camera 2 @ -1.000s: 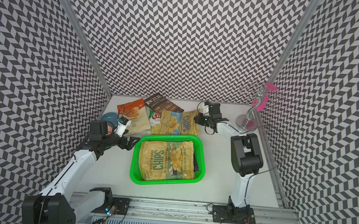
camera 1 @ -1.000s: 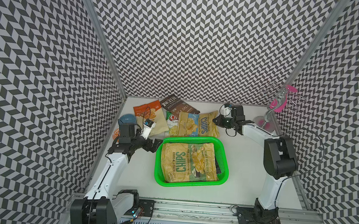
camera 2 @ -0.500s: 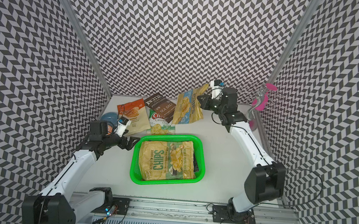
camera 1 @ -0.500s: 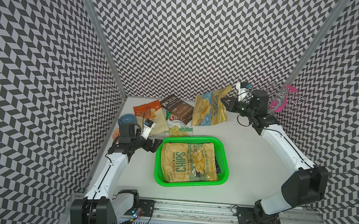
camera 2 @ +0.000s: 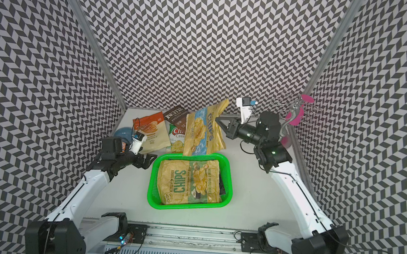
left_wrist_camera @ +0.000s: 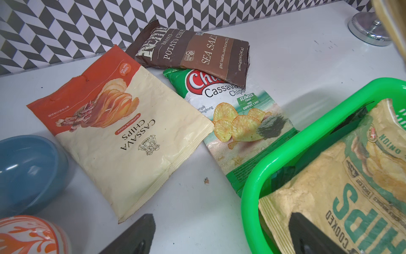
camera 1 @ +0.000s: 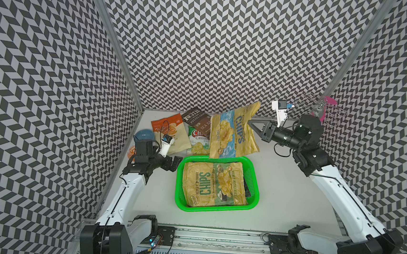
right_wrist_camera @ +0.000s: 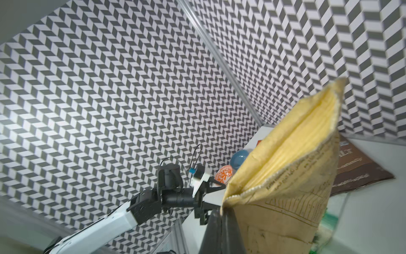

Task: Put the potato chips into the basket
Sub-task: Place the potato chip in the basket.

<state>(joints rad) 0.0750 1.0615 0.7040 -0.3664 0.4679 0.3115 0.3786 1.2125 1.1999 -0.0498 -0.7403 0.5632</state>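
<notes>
In both top views the right jaws are pinching the held bag (camera 1: 231, 134) by an upper edge. It is dangling over the far rim of the basket (camera 1: 216, 209), not yet inside. The left jaws, wide and empty, are poised beside the basket. It looks best to carry the held bag nearer, above the packed bag (camera 1: 214, 186), before lowering and releasing.

In the left wrist view the brown bag (left_wrist_camera: 193, 52), green bag (left_wrist_camera: 237, 114) and cream bag (left_wrist_camera: 123, 136) are lying on the worktop (left_wrist_camera: 307, 55).

In the right wrist view the jaws are gripping only a thin seam, so a gentle move seems wise.
</notes>
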